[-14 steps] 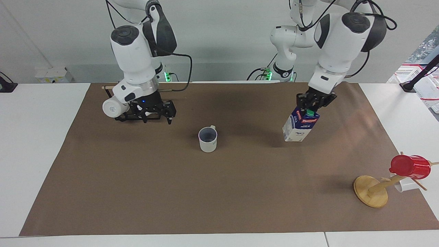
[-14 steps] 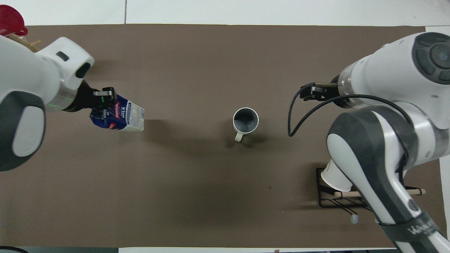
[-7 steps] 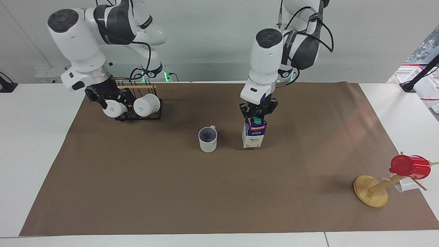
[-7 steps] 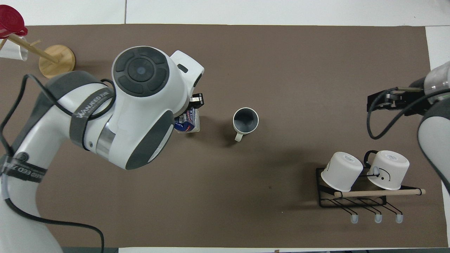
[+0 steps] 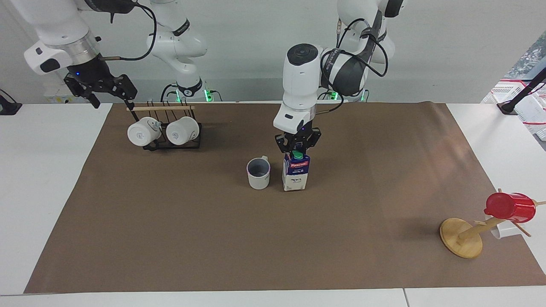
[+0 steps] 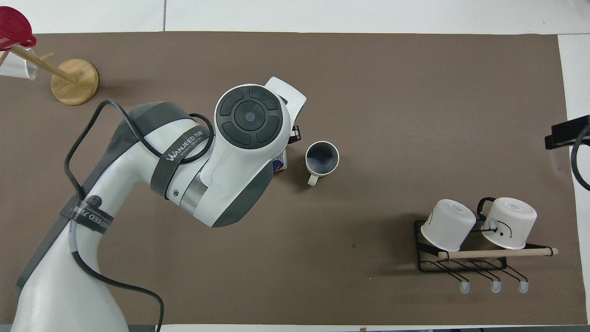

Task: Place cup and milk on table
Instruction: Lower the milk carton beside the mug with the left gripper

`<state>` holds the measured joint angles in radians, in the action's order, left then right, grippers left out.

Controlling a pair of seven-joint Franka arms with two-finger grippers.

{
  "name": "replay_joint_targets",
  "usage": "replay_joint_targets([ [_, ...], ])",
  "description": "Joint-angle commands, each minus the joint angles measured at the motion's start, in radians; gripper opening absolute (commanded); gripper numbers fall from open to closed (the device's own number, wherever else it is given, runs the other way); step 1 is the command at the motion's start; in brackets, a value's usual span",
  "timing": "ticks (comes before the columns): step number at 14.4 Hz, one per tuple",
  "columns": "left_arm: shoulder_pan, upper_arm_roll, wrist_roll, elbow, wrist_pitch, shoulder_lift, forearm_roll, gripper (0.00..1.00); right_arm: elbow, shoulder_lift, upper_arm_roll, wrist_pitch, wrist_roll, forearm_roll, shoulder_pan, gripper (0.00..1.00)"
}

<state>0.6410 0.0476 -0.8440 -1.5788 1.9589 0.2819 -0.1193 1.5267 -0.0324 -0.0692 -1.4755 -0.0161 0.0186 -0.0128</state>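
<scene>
Standing upright under the left claw [image 5: 297, 150], milk [image 5: 295, 174] gripped at its top, just beside cup [image 5: 258, 172], right claw [image 5: 111, 90] wide

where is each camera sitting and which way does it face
Facing view: high across the table, looking at the robots; both arms show, left gripper shut on the milk beside the cup, right gripper open above the mug rack.
Overhead view: above the robots' end, looking steeply down; the left arm covers the milk.
Both show cup, rack, brown sheet.
</scene>
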Motion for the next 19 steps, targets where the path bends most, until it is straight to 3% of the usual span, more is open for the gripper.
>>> replay_joint_targets([
  [1, 0.023, -0.015, -0.024, 0.025, 0.015, 0.014, -0.028, 0.0, -0.043, 0.043, 0.006, 0.014, 0.018, 0.015, -0.007, 1.0],
  [15, 0.055, -0.015, -0.024, -0.085, 0.017, -0.03, -0.03, 0.0, -0.028, 0.037, 0.009, 0.018, 0.048, 0.011, -0.022, 1.0],
  [17, 0.054, -0.015, -0.023, -0.086, 0.017, -0.03, -0.03, 1.0, -0.028, 0.037, 0.009, 0.018, 0.042, 0.006, -0.022, 1.0],
  [19, 0.052, -0.015, -0.02, -0.075, 0.018, -0.03, -0.028, 1.0, -0.025, 0.034, 0.009, 0.018, 0.039, 0.001, -0.021, 1.0],
])
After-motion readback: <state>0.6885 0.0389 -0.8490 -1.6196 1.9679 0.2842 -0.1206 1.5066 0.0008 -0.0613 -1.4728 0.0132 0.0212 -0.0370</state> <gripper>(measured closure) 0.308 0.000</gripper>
